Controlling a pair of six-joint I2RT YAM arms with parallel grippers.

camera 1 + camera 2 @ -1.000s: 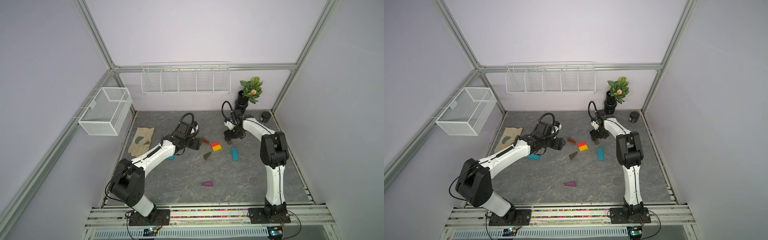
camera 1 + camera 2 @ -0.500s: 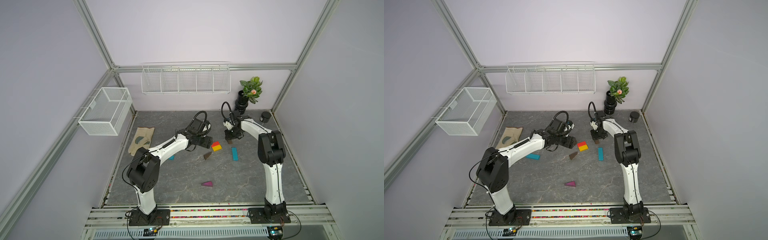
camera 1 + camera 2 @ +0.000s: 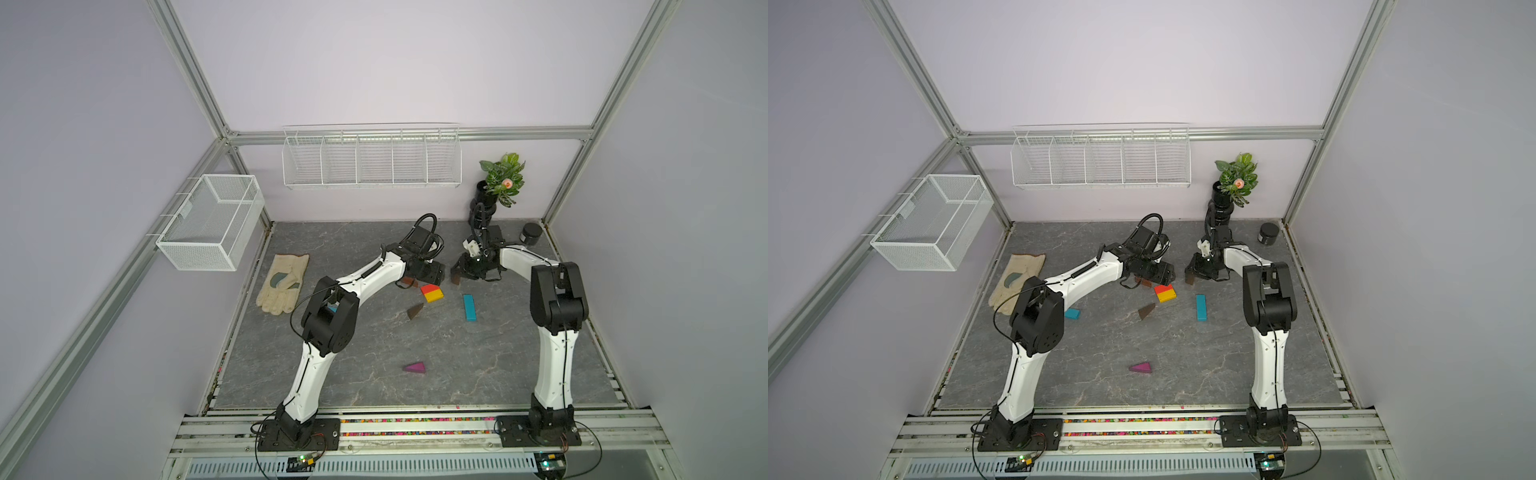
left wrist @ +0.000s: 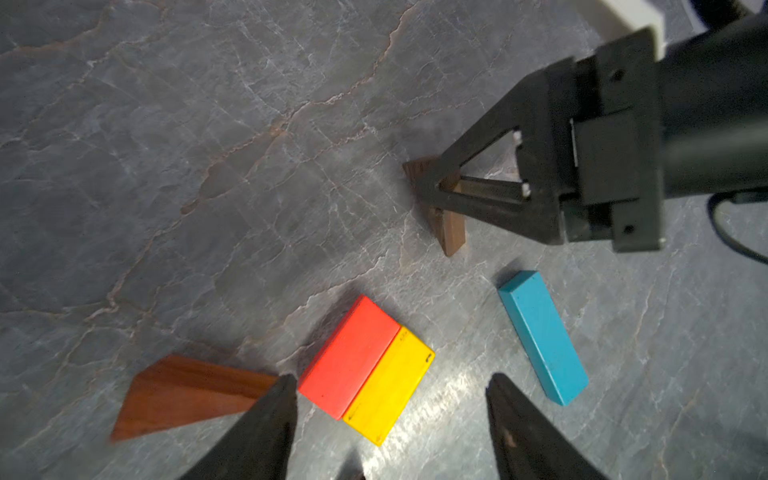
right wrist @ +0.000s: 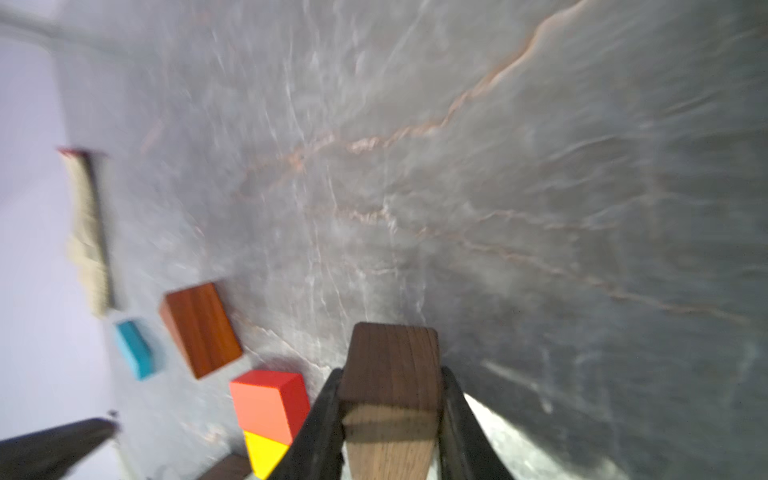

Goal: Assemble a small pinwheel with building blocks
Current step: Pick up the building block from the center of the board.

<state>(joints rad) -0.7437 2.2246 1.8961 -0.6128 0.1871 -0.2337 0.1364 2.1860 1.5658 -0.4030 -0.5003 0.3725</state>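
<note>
**One wedge gripped, the pinwheel barely begun**

The right gripper (image 5: 392,386) is clamped on a dark wedge (image 5: 392,365) towards the far edge of the surface (image 3: 374,340), just right of the centre pair. The jaws pinch its two broad faces, so it stands on edge. That gives a firm hold for carrying, but it will probably need tipping flat to join a flat figure. Whether it has cleared the surface I cannot tell.

The red brick (image 4: 351,357) and yellow brick (image 4: 390,390) lie flat, long sides touching, and form the square hub. A reddish wedge (image 4: 187,395) lies flat just left of the red brick, its tip pointing at it like a first blade.

The left gripper (image 4: 390,386) hangs over this pair with its fingers apart and holds nothing. It looks placed to steady the hub or nudge the reddish wedge while the other arm brings its piece in.

A teal bar (image 4: 542,336) lies right of the hub, nearer the front, handy as the stem. A third wedge (image 3: 415,310) lies just in front of the hub. The purple wedge (image 3: 414,367) lies well apart, towards the front edge. A second bar (image 3: 1072,313) lies near the left edge, by the glove (image 3: 282,284).
</note>
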